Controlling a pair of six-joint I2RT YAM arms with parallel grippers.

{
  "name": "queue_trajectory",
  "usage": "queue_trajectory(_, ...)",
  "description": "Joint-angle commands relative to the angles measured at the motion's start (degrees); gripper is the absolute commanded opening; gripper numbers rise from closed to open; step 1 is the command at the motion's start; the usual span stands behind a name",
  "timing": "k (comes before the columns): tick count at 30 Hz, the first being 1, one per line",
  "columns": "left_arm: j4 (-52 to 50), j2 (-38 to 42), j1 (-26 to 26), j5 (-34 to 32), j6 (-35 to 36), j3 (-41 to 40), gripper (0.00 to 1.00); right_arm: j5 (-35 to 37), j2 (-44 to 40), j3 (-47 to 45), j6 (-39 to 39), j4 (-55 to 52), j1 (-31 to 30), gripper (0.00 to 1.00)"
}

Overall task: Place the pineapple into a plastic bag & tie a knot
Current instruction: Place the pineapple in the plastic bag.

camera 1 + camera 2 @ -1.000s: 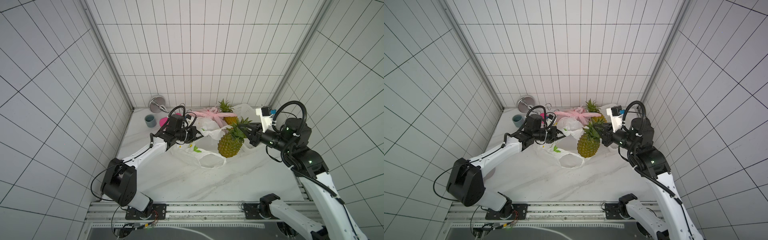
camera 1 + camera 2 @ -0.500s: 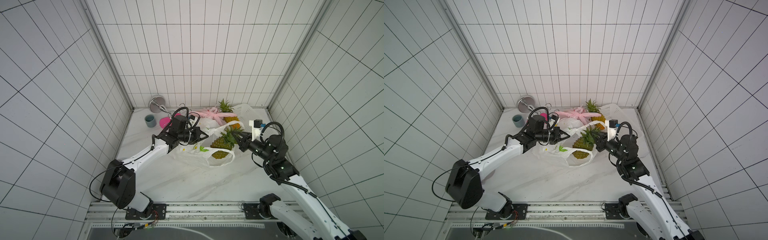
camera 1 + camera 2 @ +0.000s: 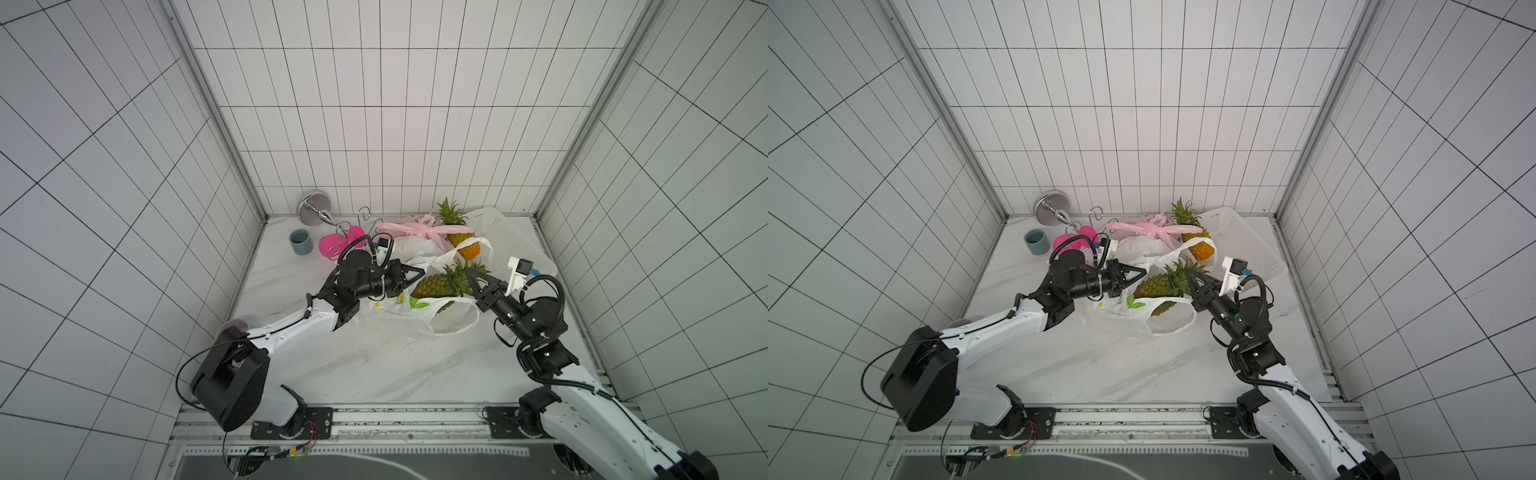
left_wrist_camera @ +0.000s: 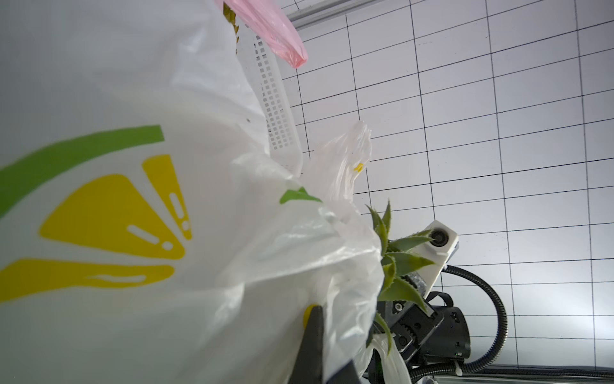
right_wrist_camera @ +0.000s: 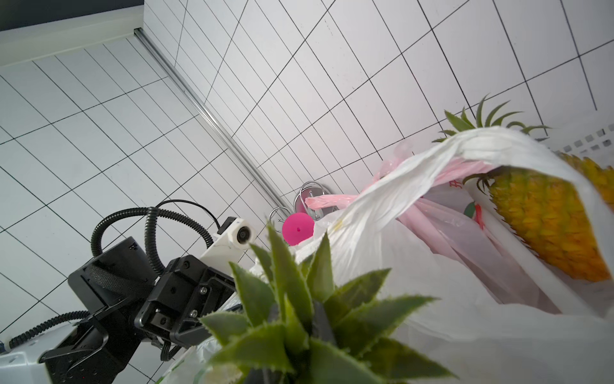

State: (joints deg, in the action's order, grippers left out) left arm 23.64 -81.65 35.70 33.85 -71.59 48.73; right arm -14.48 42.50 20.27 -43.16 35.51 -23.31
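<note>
- Three white-tiled walls (image 3: 374, 124) with dark grout enclose a white, grey-veined surface (image 3: 374, 365). A metal rail (image 3: 415, 415) carrying both arm bases runs along its front edge.
- One pineapple (image 3: 430, 284) (image 3: 1152, 286) lies on its side near the middle of the surface, inside the mouth of a white plastic bag (image 3: 399, 320) (image 3: 1125, 320). Its crown points toward the right edge. The bag's near rim crosses in front of the fruit, and a handle strip arches over it.
- Left gripper (image 3: 417, 273) (image 3: 1140, 272): reaches in from the left edge with its fingers pressed together on the bag's rim.
- Right gripper (image 3: 471, 275) (image 3: 1196, 277): reaches in from the right edge with its fingers pinched narrow on the pineapple's crown leaves, as the right wrist view shows.
- Back left corner: a metal stand (image 3: 313, 205), a grey cup (image 3: 301, 242) and a pink disc (image 3: 330, 245).
- Back edge toward the right corner: a knotted pink bag (image 3: 409, 228), a second pineapple (image 3: 463, 243) and a tilted white perforated basket (image 3: 511, 241).
</note>
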Motion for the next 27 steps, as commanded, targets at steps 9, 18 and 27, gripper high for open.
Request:
queue_trajectory(9,15.0,-2.3,1.8,-2.0,-6.0,-0.9,0.0,2.9,10.0,-5.1,-7.0,14.7,-1.8,0.0)
queue_trajectory(18,17.1,-5.2,1.7,-1.5,-4.3,-5.5,0.0,-8.1,26.4,2.0,-6.0,16.3,-3.6,0.0)
queue_trajectory(27,8.3,-5.6,-0.4,-2.8,5.3,-10.3,0.0,-17.8,35.9,3.8,-4.6,16.7,-3.7,0.35)
